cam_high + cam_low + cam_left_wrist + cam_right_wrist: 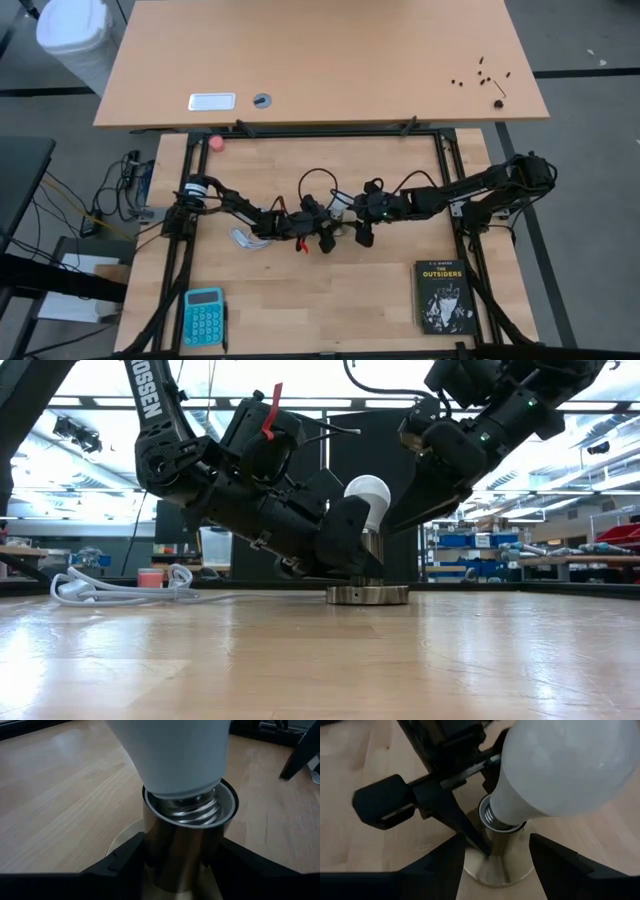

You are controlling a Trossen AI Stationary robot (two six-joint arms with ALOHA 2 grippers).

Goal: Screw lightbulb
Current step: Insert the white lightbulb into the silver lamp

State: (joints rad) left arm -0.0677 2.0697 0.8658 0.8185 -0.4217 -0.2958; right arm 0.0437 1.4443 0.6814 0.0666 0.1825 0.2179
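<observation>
White lightbulb (560, 770) sits threaded in the brass socket (177, 850) — left gripper (175, 862) pinching that socket, right gripper (495, 855) part open beside the bulb.

A black book (443, 296) titled "The Outsiders" lies on the wooden table (330, 290). Well left of the book, at the same near edge, sits 1 teal calculator (204, 316). A pink ball (216, 143) rests far behind the calculator.
</observation>
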